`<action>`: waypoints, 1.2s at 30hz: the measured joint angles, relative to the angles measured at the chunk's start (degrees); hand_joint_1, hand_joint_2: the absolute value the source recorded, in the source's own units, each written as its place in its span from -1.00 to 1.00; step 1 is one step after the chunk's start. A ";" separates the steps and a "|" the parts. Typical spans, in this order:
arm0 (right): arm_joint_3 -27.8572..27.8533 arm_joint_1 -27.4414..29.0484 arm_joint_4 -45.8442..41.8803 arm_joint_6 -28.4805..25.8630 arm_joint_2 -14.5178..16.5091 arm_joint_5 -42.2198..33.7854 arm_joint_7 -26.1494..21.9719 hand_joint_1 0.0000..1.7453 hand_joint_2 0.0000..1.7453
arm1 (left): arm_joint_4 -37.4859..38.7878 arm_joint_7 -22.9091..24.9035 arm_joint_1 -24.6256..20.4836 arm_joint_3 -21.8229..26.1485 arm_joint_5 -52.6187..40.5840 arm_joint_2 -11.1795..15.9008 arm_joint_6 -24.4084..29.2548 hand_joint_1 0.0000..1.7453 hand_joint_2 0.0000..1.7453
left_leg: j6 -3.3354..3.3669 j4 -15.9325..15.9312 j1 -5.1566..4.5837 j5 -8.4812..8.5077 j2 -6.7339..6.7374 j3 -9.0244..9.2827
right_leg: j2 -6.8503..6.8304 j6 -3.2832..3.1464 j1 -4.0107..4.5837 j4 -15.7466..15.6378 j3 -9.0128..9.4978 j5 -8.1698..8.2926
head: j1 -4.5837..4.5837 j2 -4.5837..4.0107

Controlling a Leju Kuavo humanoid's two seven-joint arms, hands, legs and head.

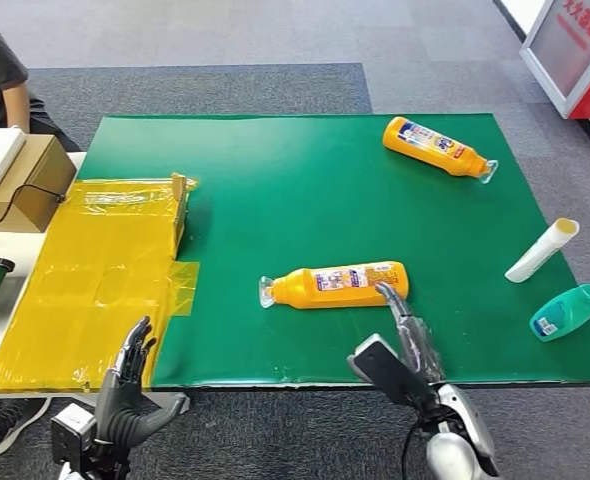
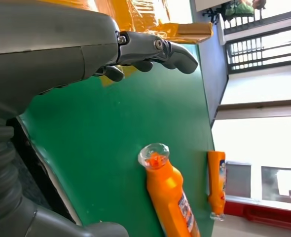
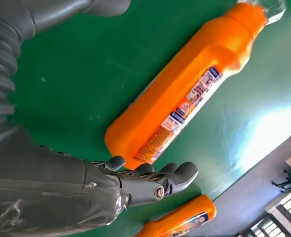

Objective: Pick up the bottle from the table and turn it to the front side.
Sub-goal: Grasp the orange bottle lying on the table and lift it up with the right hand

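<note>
The right hand (image 1: 405, 335) is seen lowest in the head view, its fingers stretched out and holding nothing, the fingertips reaching the base end of the near orange bottle (image 1: 337, 284); whether they touch it cannot be told. This bottle lies on its side near the front middle of the green mat (image 1: 292, 190), its clear cap pointing toward the robot's left and a printed label facing up. The left hand (image 1: 126, 385) is held apart at the front edge by the yellow sheet (image 1: 88, 280), fingers spread and empty.

A slip is judged the chief risk. The bottle is smooth and rounded, and if it is met at the base end alone it could be pushed along the mat or rolled rather than gripped. A grip taken far from the middle could also let the cap end droop as the bottle is lifted and turned.

The right wrist view shows the fine print on the label and the fingers (image 3: 173, 175) lying just beside the base, detail lost from above. The left wrist view gives the clear cap (image 2: 153, 154) end-on. Only from the head view can the second orange bottle (image 1: 437, 147) at the far right, the white tube (image 1: 541, 250) and the teal bottle (image 1: 569, 310) be placed across the table.
</note>
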 joint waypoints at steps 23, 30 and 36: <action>10.12 -30.24 28.93 16.82 -6.02 1.24 9.12 -1.00 1.00 | 5.06 -0.90 -3.74 4.37 -2.86 -0.78 -4.57 -1.00 1.00 | 0.06 0.00 0.00 0.16 -0.01 0.00 | -0.02 0.06 -0.01 0.01 0.04 0.14 | 0.01 0.00; 13.05 -34.44 34.04 16.71 -6.02 1.25 9.07 -1.00 1.00 | 6.21 -1.02 -3.76 4.39 -2.71 -0.78 -4.47 -1.00 1.00 | 0.06 0.01 0.00 0.16 -0.01 0.00 | -0.02 0.07 -0.01 0.01 0.04 0.15 | 0.01 0.00; 14.89 -35.65 35.03 16.52 -6.02 1.62 9.55 -1.00 1.00 | 6.62 -1.08 -3.71 4.49 -2.68 -0.78 -4.55 -1.00 1.00 | 0.06 0.01 0.00 0.16 -0.01 0.00 | -0.01 0.06 -0.01 0.01 0.03 0.15 | 0.01 0.00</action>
